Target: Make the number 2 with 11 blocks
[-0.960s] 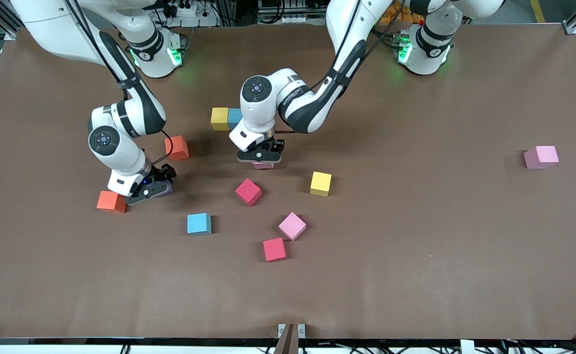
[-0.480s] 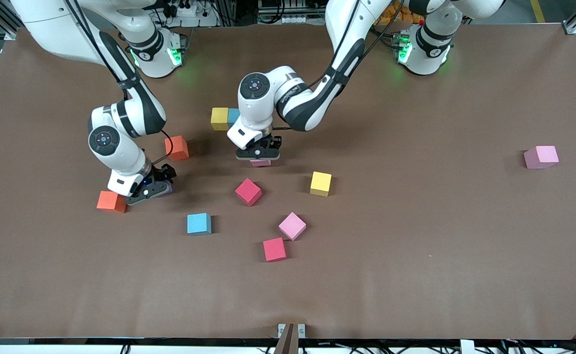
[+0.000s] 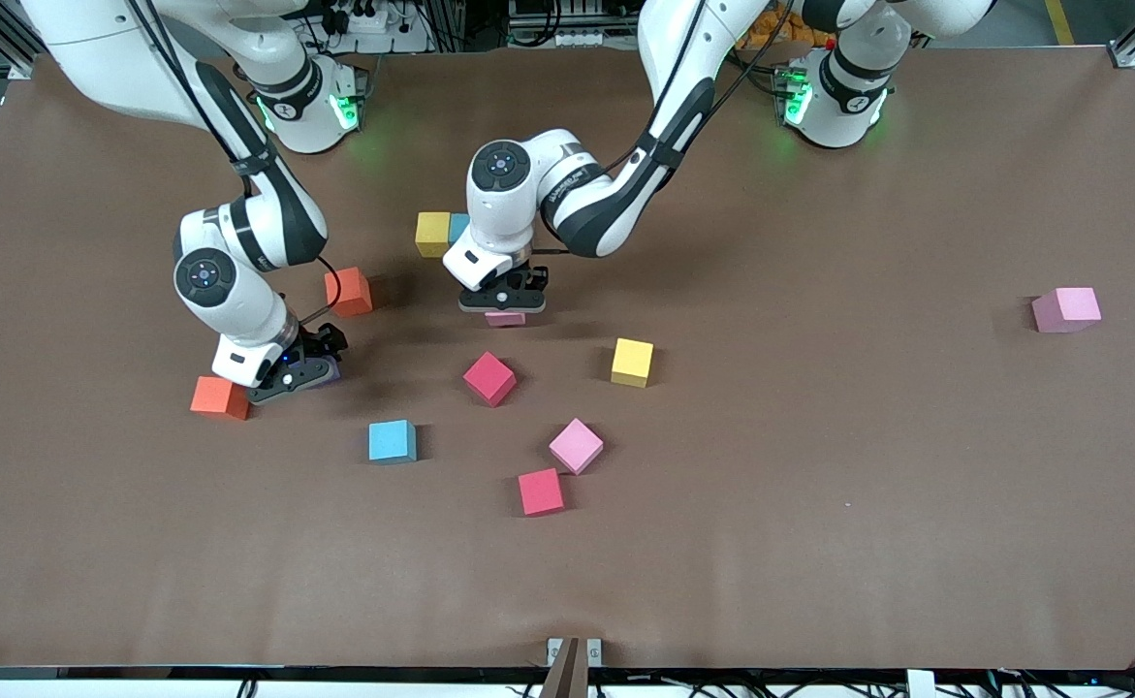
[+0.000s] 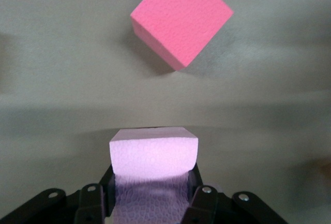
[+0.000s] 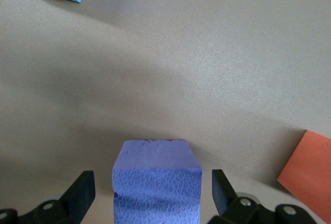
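brown table, pale pink block between left end effector fingers

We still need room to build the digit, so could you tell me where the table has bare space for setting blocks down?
Bare stretches: between the yellow block and the lone pink block toward the left arm's end, and the strip nearer the camera than the red block. It is crowded around the left gripper and right gripper.

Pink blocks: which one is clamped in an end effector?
The pale pink block in the left end effector, over the table near the yellow-and-blue pair. The other two pale pink blocks lie free on the table.
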{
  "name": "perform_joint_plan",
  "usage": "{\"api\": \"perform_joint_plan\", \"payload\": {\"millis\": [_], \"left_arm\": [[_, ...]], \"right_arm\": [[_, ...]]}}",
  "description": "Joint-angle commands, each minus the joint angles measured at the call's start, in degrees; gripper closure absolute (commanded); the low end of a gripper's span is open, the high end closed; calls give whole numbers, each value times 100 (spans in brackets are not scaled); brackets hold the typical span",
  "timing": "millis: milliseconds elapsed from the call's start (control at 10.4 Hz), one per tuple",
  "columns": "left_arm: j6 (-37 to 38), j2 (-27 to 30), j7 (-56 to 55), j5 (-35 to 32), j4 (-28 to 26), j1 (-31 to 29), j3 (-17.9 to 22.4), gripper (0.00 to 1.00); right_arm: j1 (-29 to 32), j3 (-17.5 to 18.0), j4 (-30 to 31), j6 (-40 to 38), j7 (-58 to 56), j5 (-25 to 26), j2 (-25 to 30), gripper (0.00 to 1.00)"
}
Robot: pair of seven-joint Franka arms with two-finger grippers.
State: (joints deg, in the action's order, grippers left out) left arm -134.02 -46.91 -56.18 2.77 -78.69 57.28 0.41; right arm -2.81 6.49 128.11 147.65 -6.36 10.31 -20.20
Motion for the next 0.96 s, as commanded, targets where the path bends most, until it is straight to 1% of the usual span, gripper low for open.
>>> {"api": "perform_joint_plan", "payload": {"millis": [0, 96, 480, 768, 864], "left_arm": [[-150, -55, 54, 83, -6, 11, 12, 100], [-168, -72, 63, 83, -6, 11, 12, 100], [-343, -186, 28, 57, -15, 20, 12, 100], [-352, -222, -42, 57, -15, 20, 20, 100], [-387, -248, -60, 57, -15, 20, 20, 100]], "right_arm": [[53, 37, 39, -26, -33, -90, 95, 98], [53, 37, 39, -52, -32, -90, 121, 100], [53, 63, 12, -272, -15, -134, 297, 100], [-26, 72, -145, -369, -15, -590, 324, 100], [-53, 72, -163, -369, 3, -661, 315, 100]]}}
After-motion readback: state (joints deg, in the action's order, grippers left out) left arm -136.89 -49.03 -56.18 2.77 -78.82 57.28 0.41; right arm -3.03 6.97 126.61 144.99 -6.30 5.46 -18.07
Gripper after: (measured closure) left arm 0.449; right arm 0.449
